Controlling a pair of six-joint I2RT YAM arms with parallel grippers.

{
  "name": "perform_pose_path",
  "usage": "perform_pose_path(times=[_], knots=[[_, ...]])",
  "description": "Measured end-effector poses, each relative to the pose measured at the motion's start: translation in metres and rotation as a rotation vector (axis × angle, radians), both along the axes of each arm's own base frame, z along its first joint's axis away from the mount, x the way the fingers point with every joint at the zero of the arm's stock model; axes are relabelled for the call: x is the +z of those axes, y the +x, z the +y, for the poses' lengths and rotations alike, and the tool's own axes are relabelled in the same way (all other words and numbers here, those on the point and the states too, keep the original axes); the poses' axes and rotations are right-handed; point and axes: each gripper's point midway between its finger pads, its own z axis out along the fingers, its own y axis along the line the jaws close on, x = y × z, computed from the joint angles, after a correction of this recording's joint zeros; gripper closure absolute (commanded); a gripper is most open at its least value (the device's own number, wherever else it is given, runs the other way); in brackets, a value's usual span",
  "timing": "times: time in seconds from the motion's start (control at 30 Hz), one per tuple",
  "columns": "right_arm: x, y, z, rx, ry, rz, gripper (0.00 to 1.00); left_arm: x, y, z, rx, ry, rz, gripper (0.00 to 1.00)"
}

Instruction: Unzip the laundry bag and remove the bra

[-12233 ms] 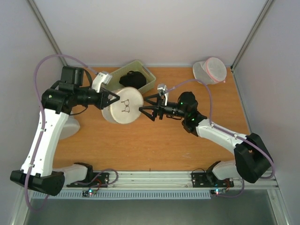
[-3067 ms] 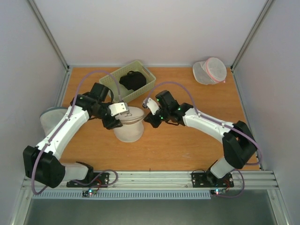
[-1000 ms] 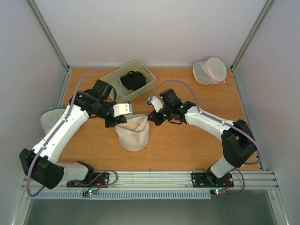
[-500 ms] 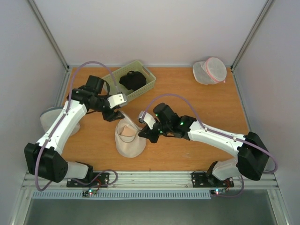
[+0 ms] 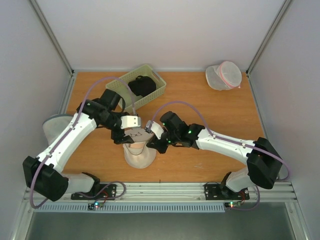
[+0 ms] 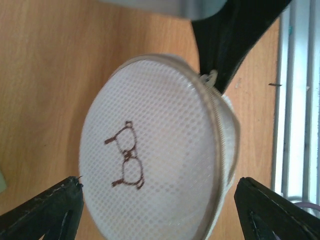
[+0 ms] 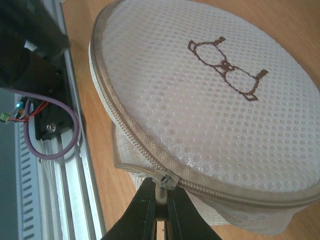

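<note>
The laundry bag (image 5: 138,156) is a round cream-white mesh bag with a brown bra motif stitched on its lid (image 6: 150,160). It sits on the table between both arms. My right gripper (image 7: 161,200) is shut on the zip pull (image 7: 165,180) at the bag's rim, on its right side. My left gripper (image 6: 159,180) hovers just above the lid, open wide, one fingertip (image 6: 60,202) off each side of the bag and touching nothing. The lid lies over the bag's mouth, but the bra still shows in the gap below it.
A green basket (image 5: 158,93) holding a black garment stands behind the bag. A white mesh bag with a pink zip (image 5: 224,75) lies at the back right. A greyish-white mesh bag (image 5: 54,127) sits under the left arm. The metal rail (image 5: 165,190) runs along the near edge.
My left gripper let go of the bag's rim, opened, swung away and came back over the bag. The lid has dropped over the peach contents. My right gripper drew the pull toward the near edge.
</note>
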Motion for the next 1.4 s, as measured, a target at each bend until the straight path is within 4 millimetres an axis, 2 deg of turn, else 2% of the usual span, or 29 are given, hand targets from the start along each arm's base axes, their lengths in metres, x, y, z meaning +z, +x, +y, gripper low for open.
perform_pose_path(times=[0.27, 0.43, 0.5, 0.6, 0.63, 0.67, 0.77, 0.83, 0.93, 1.03, 1.17, 1.23, 1.4], knots=[[0.006, 0.002, 0.005, 0.004, 0.026, -0.006, 0.99, -0.001, -0.016, -0.016, -0.028, -0.035, 0.065, 0.19], [0.007, 0.004, 0.008, 0.005, 0.028, -0.006, 0.99, -0.014, -0.024, -0.021, -0.044, -0.022, 0.106, 0.25], [0.004, 0.003, 0.006, 0.003, 0.013, 0.005, 0.99, -0.018, -0.024, -0.021, -0.046, -0.02, 0.11, 0.32], [-0.001, 0.001, 0.004, 0.001, -0.005, 0.019, 0.99, -0.023, -0.025, -0.022, -0.052, -0.015, 0.113, 0.57], [-0.002, 0.001, 0.003, 0.0, -0.011, 0.023, 0.99, -0.025, -0.025, -0.022, -0.046, -0.014, 0.114, 0.62], [-0.003, 0.0, 0.002, 0.0, -0.015, 0.026, 0.99, -0.026, -0.024, -0.022, -0.046, -0.012, 0.111, 0.62], [-0.005, 0.001, 0.001, -0.006, -0.02, 0.033, 0.99, -0.027, -0.021, -0.023, -0.035, -0.011, 0.101, 0.47], [-0.005, 0.002, 0.0, -0.013, -0.019, 0.039, 0.99, -0.028, -0.019, -0.024, -0.028, -0.017, 0.098, 0.48], [-0.005, 0.003, -0.001, -0.024, -0.016, 0.064, 0.99, -0.03, -0.016, -0.026, -0.016, -0.026, 0.091, 0.57], [-0.004, 0.006, -0.004, -0.046, -0.001, 0.119, 0.99, -0.033, -0.008, -0.029, 0.005, -0.033, 0.067, 0.75], [-0.004, 0.007, -0.005, -0.063, 0.013, 0.165, 0.99, -0.033, 0.004, -0.031, 0.035, -0.031, 0.019, 0.82], [-0.003, 0.008, -0.004, -0.066, 0.021, 0.175, 0.99, -0.032, 0.004, -0.031, 0.037, -0.032, 0.019, 0.98], [-0.001, 0.011, -0.006, -0.08, 0.037, 0.201, 0.99, -0.032, 0.004, -0.033, 0.041, -0.04, 0.022, 0.99]])
